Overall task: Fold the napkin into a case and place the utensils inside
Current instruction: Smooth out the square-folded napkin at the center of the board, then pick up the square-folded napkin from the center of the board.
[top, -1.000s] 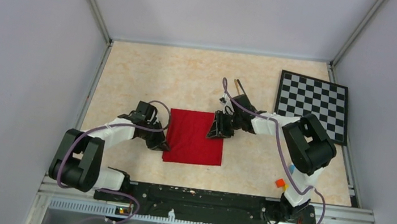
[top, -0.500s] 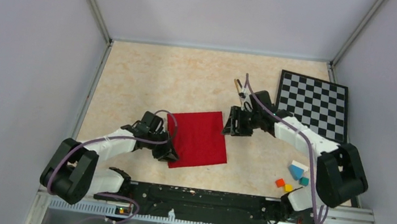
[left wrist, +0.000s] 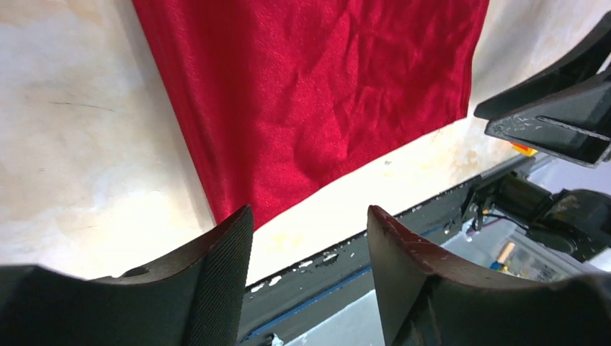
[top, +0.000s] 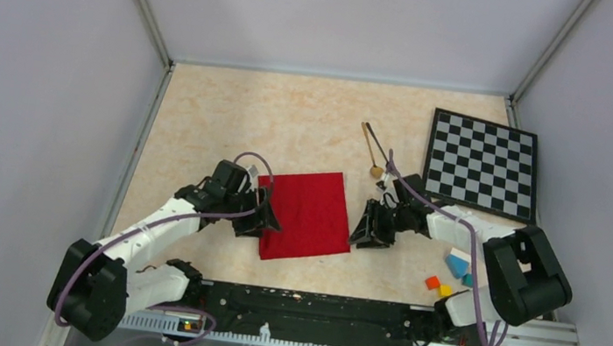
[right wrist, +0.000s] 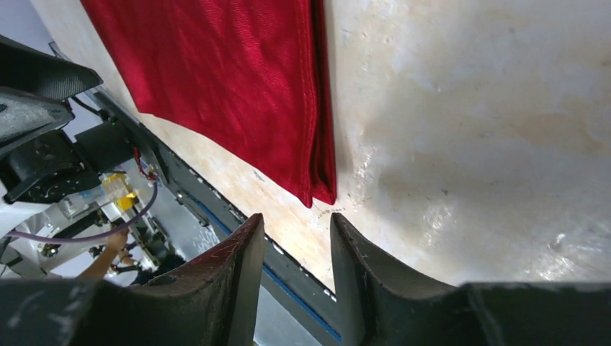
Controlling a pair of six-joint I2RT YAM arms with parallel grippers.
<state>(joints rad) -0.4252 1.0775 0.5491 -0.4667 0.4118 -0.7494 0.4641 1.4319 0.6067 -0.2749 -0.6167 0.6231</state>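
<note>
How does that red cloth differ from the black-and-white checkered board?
The napkin is plain deep red; the checkered board is black and white squares. The napkin is soft, creased cloth with layered edges; the board looks stiff. The napkin lies near the middle; the board sits at the far right corner. Both are roughly square and lie flat.

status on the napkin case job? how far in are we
Done: the napkin lies folded at least once; the right wrist view shows stacked layers at its edge. In hand: nothing; the left gripper and right gripper sit open at opposite sides of it. Left: more folds to make a case, then the spoon, lying on the table near the checkerboard, goes inside.
</note>
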